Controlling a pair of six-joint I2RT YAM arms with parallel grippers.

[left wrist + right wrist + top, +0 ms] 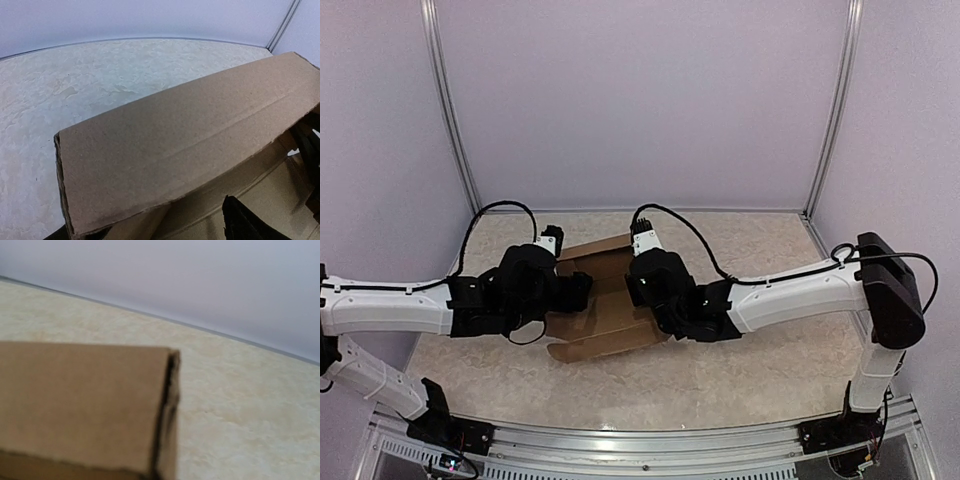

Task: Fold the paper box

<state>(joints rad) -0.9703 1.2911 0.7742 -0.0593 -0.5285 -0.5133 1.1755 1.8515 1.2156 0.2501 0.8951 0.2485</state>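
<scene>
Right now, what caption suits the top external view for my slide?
Left gripper and right gripper flank a partly folded paper box on the marbled table.

Left arm and right arm: white tubular links with black joint housings. Right elbow: bulky black block. Both wrist sections are black, each carrying a small white module. A black cable arcs above each wrist. Base mounts black. Left tool black.
</scene>
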